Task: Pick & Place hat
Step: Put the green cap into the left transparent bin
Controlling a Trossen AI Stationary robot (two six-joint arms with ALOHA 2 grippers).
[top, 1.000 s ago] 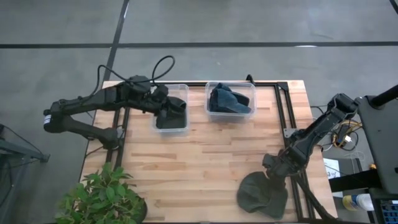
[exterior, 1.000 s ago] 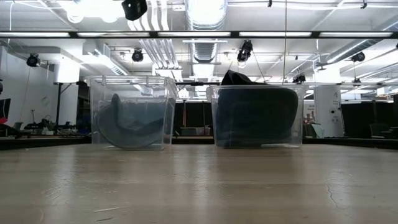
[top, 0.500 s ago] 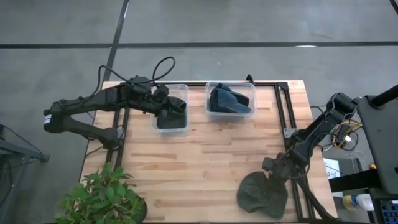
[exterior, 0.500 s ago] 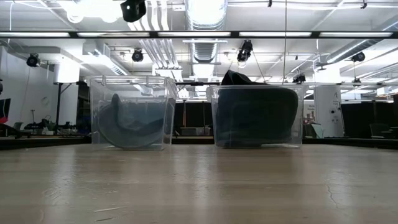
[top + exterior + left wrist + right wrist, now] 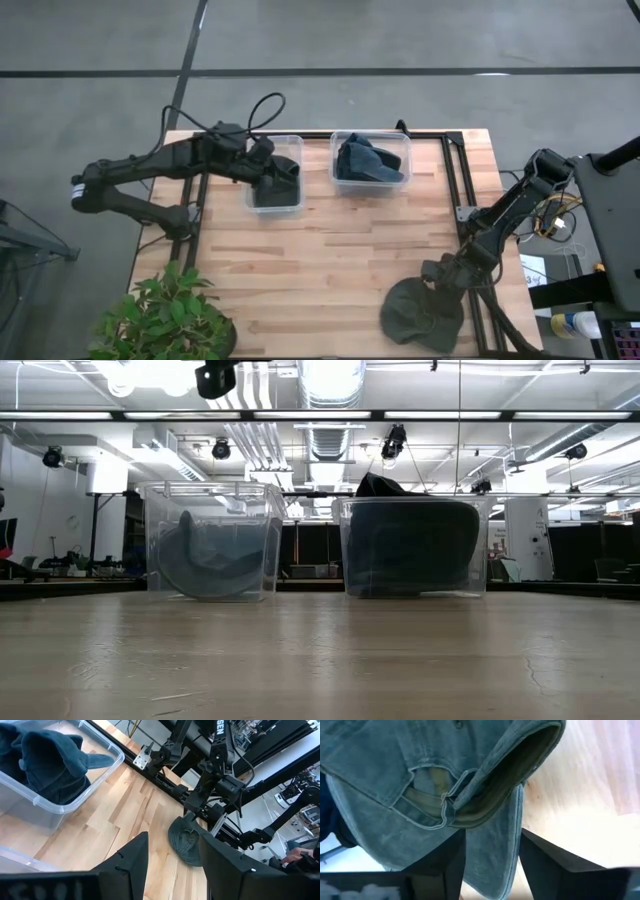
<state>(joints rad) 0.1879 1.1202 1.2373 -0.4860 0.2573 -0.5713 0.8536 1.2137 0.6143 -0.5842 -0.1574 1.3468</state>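
Wooden worktop (image 5: 330,250) under me, my right gripper (image 5: 440,276) stretched low to the near right corner, fingers apart astride the hat (image 5: 415,312) brim, my left gripper (image 5: 275,175) parted, hovering over the far-edge left bin (image 5: 292,141).

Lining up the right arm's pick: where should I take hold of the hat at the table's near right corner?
Grip the hat by its brim. There the fabric sticks out as a free edge; the crown lies flat. The right pincer is already at the brim's edge, fingers astride it, so come straight down.
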